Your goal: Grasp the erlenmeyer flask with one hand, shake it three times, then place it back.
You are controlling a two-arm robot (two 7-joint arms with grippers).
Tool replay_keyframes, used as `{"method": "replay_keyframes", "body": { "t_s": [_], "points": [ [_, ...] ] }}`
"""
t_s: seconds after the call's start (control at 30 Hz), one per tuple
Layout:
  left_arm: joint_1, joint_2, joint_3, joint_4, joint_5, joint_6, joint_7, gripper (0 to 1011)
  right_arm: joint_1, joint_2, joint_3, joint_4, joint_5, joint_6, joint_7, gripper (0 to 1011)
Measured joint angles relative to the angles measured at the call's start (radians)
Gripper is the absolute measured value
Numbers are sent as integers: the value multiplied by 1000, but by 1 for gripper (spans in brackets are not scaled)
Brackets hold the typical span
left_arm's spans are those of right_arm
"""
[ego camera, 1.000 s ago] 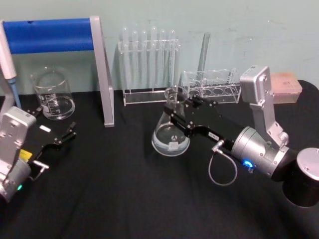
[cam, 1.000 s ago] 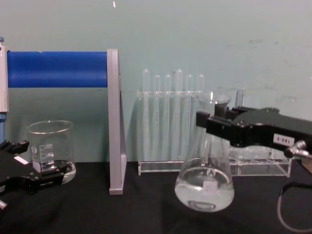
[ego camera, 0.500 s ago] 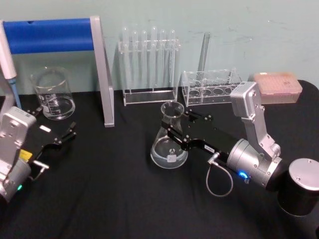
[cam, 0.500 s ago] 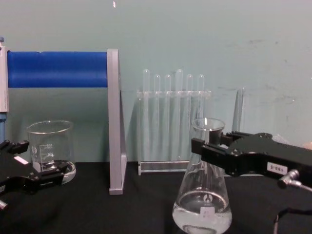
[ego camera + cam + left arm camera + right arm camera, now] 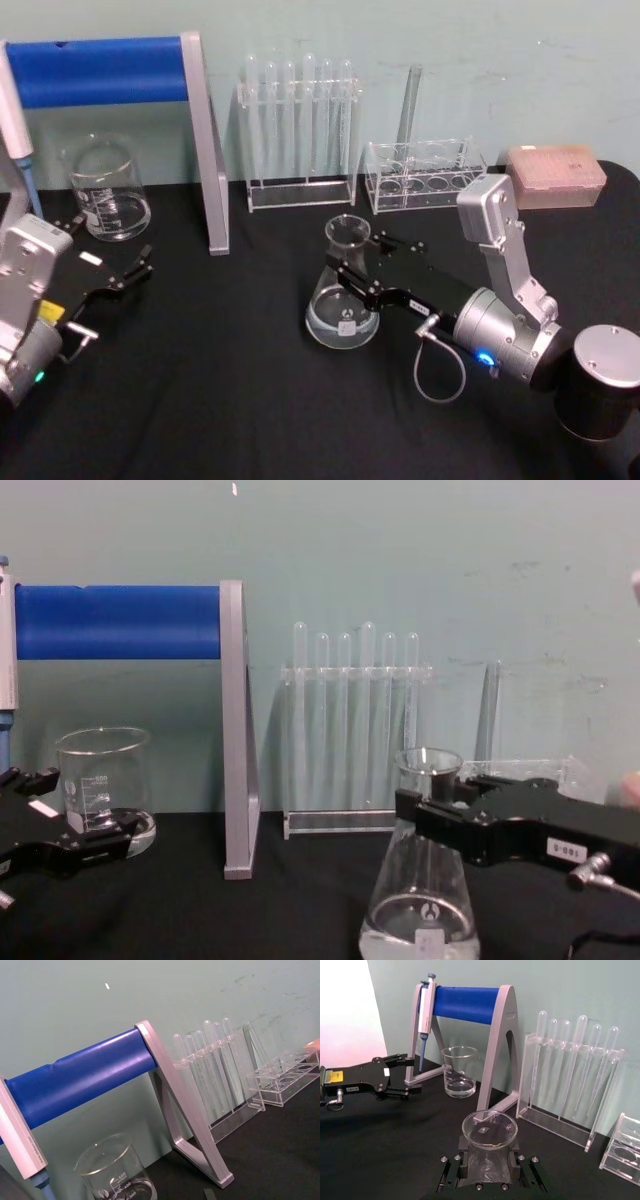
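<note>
Erlenmeyer flask (image 5: 343, 300) is held upright at centre of desk (image 5: 230, 390), neck clamped by right end effector (image 5: 352, 258). Glass w/ a little liquid: judged light, rigid, slick, fragile; best gripped at neck, under flared rim. Left end effector (image 5: 112, 262) is parked near beaker (image 5: 108, 190), fingers apart.

glossy glass flask (image 5: 342, 318), matt black cloth (image 5: 230, 390)
</note>
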Motion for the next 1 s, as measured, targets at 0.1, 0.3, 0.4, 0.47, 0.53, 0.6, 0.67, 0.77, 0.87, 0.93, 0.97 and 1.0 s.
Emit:
{"method": "replay_keyframes", "body": {
  "t_s": [0.1,0.3,0.4,0.47,0.53,0.6,0.67,0.77,0.87,0.93,0.97,1.0],
  "points": [
    [0,0,0,0,0,0,0,1001,0,-2,-2,5,-2,2,0,447],
    [0,0,0,0,0,0,0,1001,-1,-5,-5,15,-5,3,0,447],
    [0,0,0,0,0,0,0,1001,-1,-6,-5,18,-6,4,0,447],
    [0,0,0,0,0,0,0,1001,-1,-6,-5,20,-6,4,1,447],
    [0,0,0,0,0,0,0,1001,-1,-7,-5,22,-7,5,1,447],
    [0,0,0,0,0,0,0,1001,-2,-8,-5,24,-7,7,1,447],
    [0,0,0,0,0,0,0,1001,-2,-9,-5,25,-7,8,1,447],
    [0,0,0,0,0,0,0,1001,-2,-9,-6,28,-6,11,3,447],
    [0,0,0,0,0,0,0,1001,-2,-9,-6,30,-6,13,4,447],
    [0,0,0,0,0,0,0,1001,-1,-9,-7,31,-6,13,5,447],
    [0,0,0,0,0,0,0,1001,-1,-9,-7,31,-6,14,5,447],
    [0,0,0,0,0,0,0,1001,-1,-9,-7,31,-6,15,5,447]
  ]
}}
